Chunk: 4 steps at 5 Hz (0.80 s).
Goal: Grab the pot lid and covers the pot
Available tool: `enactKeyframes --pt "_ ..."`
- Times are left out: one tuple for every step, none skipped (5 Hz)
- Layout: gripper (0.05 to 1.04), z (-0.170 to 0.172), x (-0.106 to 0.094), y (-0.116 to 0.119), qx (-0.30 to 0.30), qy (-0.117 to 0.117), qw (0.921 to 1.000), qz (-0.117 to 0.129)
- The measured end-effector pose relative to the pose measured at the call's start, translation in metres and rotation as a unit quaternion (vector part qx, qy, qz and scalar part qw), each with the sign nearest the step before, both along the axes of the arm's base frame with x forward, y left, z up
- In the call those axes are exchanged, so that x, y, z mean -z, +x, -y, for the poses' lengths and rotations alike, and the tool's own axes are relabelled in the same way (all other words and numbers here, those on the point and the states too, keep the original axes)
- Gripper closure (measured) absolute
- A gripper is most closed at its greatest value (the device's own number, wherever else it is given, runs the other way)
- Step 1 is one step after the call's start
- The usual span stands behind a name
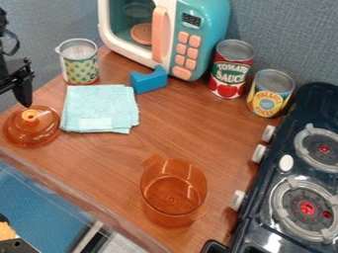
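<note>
Pot lid (41,135) flat on wood-look counter (105,155), far left, just beside folded light-blue cloth (99,106); underside down, knob (30,115) pointing up. Outline round, so no long axis to call across the disc; only the upright line through the knob gives a direction. Pot (173,195) upright at lower middle of counter, well apart from lid, mouth up. Its two side handles set the longer line across the top: one toward upper left of view, other toward lower right. Looks: lid see-through amber-orange, shiny, low dome, rim darker, knob small, paler, more solid orange. Pot same see-through amber, smooth, rounded walls, wood grain showing through, lighter glints on the sides, small round mark on the bottom. Gripper (25,101) at left edge, black, hanging down right by the lid's knob; contact can't be told, but it is wide open and doesn't have hold of the knob.
</note>
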<state>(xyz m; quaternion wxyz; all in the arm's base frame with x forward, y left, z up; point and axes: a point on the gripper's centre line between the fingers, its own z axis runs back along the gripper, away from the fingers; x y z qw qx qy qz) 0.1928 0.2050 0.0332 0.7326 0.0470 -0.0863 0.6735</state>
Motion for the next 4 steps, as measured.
enactKeyframes --pt "0.083 -0.001 0.016 0.009 -0.005 0.047 0.9989 0.006" --pt "0.083 -0.005 0.022 0.017 -0.016 0.053 0.9985 0.003" --pt "0.083 -0.004 0.024 0.028 -0.023 0.074 0.997 -0.001" --pt "0.083 -0.009 0.026 0.035 -0.032 0.063 0.9975 -0.005"
